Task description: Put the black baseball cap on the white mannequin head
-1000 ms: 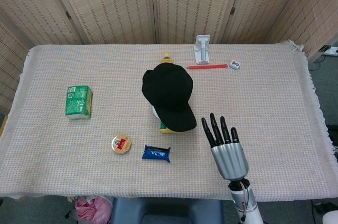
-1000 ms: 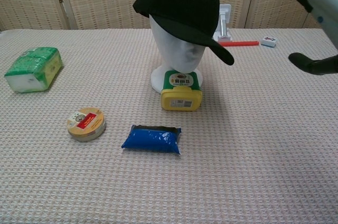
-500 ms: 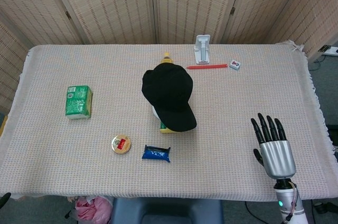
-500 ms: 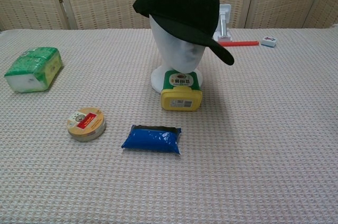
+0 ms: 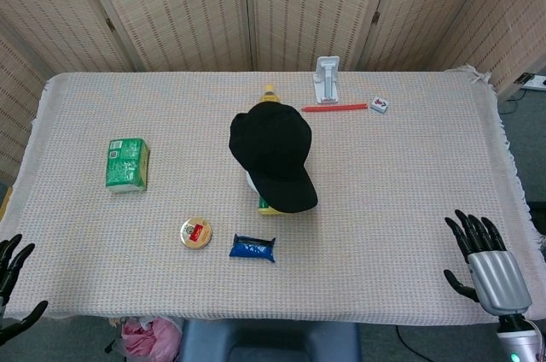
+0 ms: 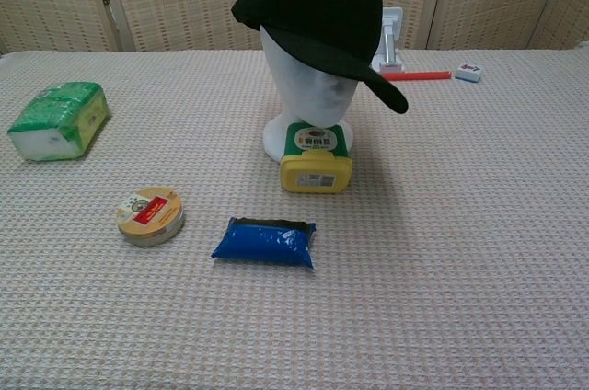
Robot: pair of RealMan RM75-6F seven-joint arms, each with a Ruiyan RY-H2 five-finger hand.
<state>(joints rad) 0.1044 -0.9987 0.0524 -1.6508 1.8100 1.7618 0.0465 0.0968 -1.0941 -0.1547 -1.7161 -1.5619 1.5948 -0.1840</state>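
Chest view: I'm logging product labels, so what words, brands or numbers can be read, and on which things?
None reads clearly.
Yellow container: green label with print and a barcode patch, too small to read.
Round tin: red patch with marks, blurred.
Green pack: print unreadable.
Blue packet: no print visible.
Small tile: coloured marks, too small to tell.
Cap: no logo visible.

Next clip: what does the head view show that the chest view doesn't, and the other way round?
Only the head view shows the robot hands: the left robot hand at the table's near left corner, the right robot hand at the near right, both with fingers apart and empty. Only the chest view shows the white mannequin head face under the brim, and the yellow container label. Both show the black baseball cap on the head, the green pack, round tin and blue packet.
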